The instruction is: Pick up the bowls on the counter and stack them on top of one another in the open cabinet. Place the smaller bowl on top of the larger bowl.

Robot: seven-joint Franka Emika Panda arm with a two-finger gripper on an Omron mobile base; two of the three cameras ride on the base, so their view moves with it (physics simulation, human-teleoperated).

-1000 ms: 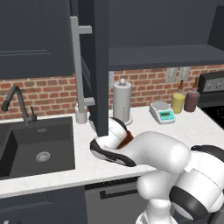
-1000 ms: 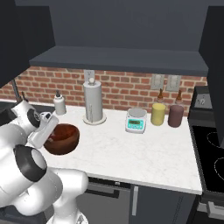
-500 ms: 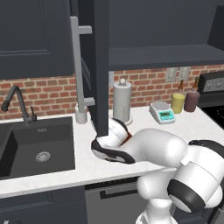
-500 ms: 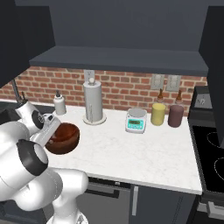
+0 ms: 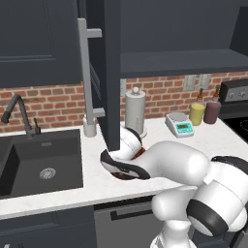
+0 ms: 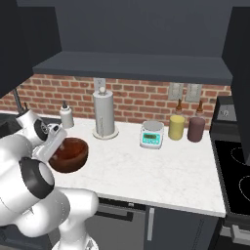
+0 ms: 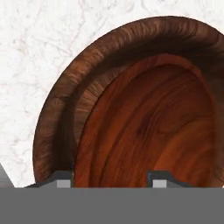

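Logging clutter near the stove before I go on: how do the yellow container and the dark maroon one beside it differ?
The yellow container is pale yellow; the maroon container is dark reddish-purple. The yellow container stands beside the scale; the maroon container nearer the stove. Both stand upright, similar in size, with thin brown tops.

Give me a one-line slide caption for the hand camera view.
End effector poised close over the larger bowl, its wood-grained inside facing the camera, on the counter.
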